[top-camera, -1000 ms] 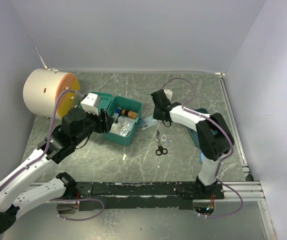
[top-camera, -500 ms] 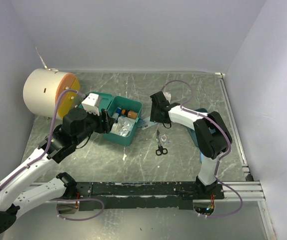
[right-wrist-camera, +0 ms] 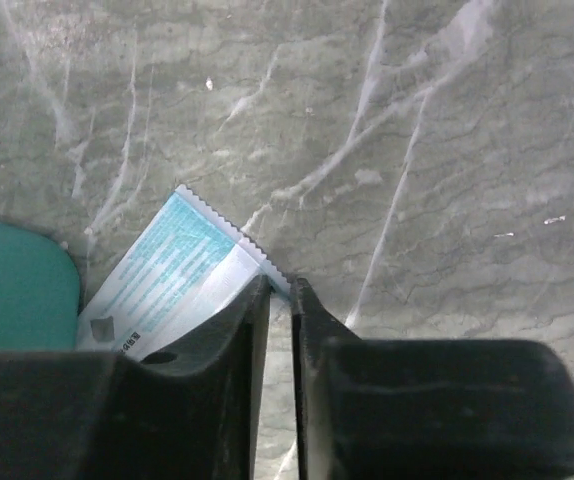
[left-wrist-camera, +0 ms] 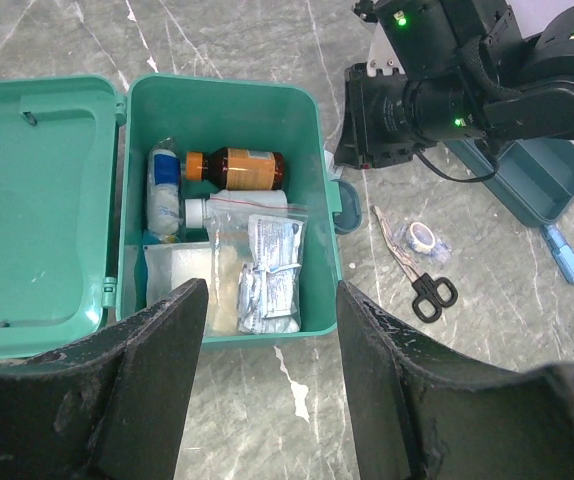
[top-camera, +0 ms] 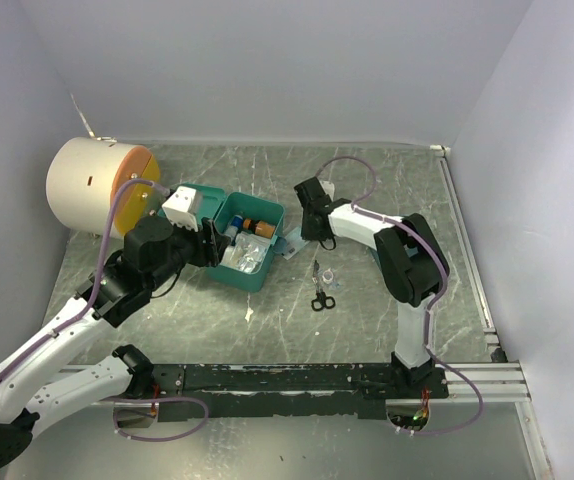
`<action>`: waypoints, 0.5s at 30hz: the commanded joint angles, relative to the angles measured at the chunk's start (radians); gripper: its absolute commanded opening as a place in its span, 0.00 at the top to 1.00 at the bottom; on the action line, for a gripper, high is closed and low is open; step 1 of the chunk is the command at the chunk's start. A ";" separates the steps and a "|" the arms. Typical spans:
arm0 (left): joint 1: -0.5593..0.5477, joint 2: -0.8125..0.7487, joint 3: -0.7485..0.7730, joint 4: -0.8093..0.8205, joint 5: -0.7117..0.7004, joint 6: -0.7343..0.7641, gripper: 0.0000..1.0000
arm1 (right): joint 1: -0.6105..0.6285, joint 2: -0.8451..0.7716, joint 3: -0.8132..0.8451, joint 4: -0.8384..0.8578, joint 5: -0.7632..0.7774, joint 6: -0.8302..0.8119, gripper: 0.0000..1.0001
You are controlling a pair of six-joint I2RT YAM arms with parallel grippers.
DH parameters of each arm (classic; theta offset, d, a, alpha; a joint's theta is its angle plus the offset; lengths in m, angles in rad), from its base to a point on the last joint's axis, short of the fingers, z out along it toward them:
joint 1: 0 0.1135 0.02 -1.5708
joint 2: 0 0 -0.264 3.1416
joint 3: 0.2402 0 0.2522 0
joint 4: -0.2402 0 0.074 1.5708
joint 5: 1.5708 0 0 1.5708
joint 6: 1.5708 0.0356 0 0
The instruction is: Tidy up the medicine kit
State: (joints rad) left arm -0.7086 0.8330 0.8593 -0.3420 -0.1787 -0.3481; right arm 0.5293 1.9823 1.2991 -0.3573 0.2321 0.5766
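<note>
The medicine kit (top-camera: 267,268) lies open left of centre, its lid (left-wrist-camera: 37,200) flat to the left. Inside are a brown bottle (left-wrist-camera: 237,168), a white tube (left-wrist-camera: 164,190) and plastic-wrapped packets (left-wrist-camera: 272,275). My left gripper (top-camera: 210,243) hovers open and empty over the kit's near edge (left-wrist-camera: 270,290). My right gripper (top-camera: 307,232) is low at the kit's right side, shut (right-wrist-camera: 279,283) on the serrated corner of a blue and white sachet (right-wrist-camera: 167,275) that lies on the table against the kit's corner (right-wrist-camera: 17,290). The sachet also shows in the top view (top-camera: 289,246).
Black-handled scissors (top-camera: 321,290) and a small tape roll (left-wrist-camera: 422,237) lie right of the kit. A darker teal tray (left-wrist-camera: 537,180) sits behind the right arm, a blue stick (left-wrist-camera: 565,258) beside it. A cream cylinder with an orange face (top-camera: 92,185) stands at the far left.
My right gripper has lowered to the table at the kit's right side, with the sachet at its tips. The left arm and the kit have not moved.
</note>
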 commanded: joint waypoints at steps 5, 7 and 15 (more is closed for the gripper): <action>0.003 -0.017 0.011 0.023 0.013 -0.005 0.35 | -0.004 0.011 -0.040 -0.001 0.004 0.020 1.00; 0.003 -0.016 0.012 0.021 0.014 -0.005 0.35 | -0.005 -0.022 -0.054 0.026 0.017 0.018 1.00; 0.003 -0.018 0.011 0.023 0.014 -0.005 0.35 | -0.005 -0.144 -0.075 0.070 0.029 0.029 1.00</action>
State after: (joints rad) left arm -0.7086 0.8314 0.8593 -0.3420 -0.1787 -0.3485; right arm 0.5255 1.8984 1.2102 -0.3019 0.2398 0.5869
